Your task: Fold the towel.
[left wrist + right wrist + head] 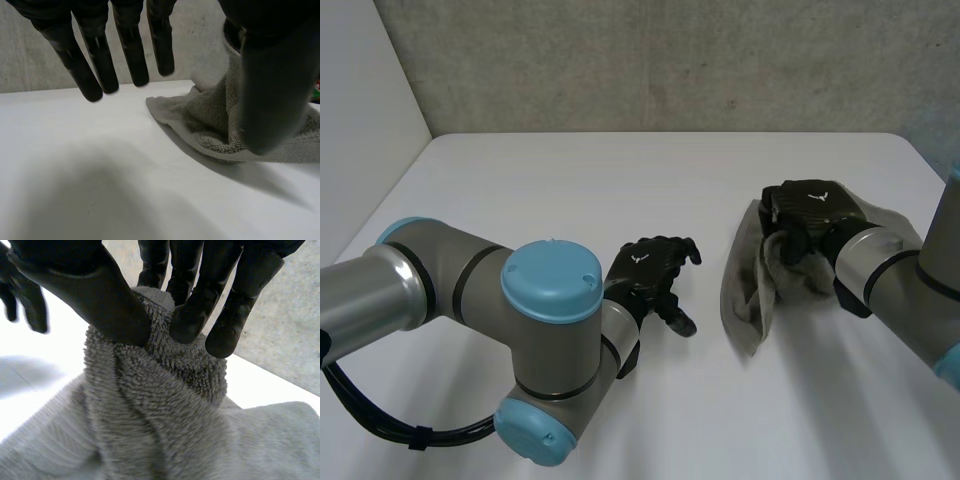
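Towel (748,292) sits on the table (560,190) toward its right edge, roughly halfway between the far and near edges, crumpled rather than flat. Right hand (815,208) is on its upper part. In the right wrist view the thumb (100,297) and fingers (192,320) pinch a bunched ridge of towel (165,415) between them, so that hand is closed on the cloth. The gathered part stands up off the table and the rest drapes down from it. One flap hangs toward the table's near edge, with its lower end touching the surface. Left hand (650,268) is near the table's middle, well clear of the left edge, just beside the towel but apart from it. Left wrist view shows its fingers (95,67) straight and spread, holding nothing, above bare table (75,175). The towel's near hem (200,117) is partly lifted off the table past the fingertips, with a rounded corner pointing toward that hand. Left hand's fingers also show beside the right thumb (27,307), off the cloth. Grey wall (650,60) runs behind the far edge.
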Tool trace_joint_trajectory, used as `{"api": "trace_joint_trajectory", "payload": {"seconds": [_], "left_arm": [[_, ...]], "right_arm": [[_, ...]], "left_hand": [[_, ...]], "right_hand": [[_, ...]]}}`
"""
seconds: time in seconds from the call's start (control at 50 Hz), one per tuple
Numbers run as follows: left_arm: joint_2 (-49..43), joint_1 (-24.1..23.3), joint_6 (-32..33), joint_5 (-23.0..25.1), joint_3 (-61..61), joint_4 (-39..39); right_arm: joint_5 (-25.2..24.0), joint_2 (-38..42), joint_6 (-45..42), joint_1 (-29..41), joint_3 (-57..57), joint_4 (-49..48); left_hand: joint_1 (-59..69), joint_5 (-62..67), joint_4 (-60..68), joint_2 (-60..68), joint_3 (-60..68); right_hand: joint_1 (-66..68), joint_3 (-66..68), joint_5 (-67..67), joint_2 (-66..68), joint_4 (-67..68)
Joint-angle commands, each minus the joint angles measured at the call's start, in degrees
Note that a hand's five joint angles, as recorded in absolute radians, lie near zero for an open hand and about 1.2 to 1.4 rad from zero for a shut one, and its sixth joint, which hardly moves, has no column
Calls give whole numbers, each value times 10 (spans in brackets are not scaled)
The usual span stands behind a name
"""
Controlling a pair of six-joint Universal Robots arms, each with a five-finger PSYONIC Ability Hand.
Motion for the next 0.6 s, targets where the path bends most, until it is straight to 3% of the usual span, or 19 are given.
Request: {"api": "trace_joint_trajectory", "payload": {"seconds": [0.02, 0.12, 0.34, 0.48, 0.56, 0.6], "left_arm": [[-2, 0, -40, 0, 0, 1], [-8, -1, -112, 5, -1, 0], [-25, -5, -191, 6, 3, -3], [-31, -5, -208, 18, 3, -6], [-33, -5, -207, 18, 4, -6], [-37, -5, -202, 22, 5, -4]], "right_arm": [[6, -33, 59, 40, 34, -27], [39, -64, 57, 59, 50, -42], [41, -73, 57, 82, 58, -42], [42, -75, 55, 91, 61, -45], [36, -72, 55, 95, 61, -44], [36, -71, 56, 103, 61, -45]], "left_hand": [[-97, -185, -98, -96, -91], [-111, -199, -111, -110, -105], [-109, -197, -110, -108, -103], [-94, -182, -95, -93, -88], [44, -44, 43, 45, 50], [359, 270, 358, 360, 365]], "right_hand": [[31, 27, 33, 34, 31], [31, 27, 33, 34, 31], [31, 27, 33, 34, 31], [31, 27, 33, 34, 31], [31, 27, 33, 34, 31], [31, 27, 33, 34, 31]]}}
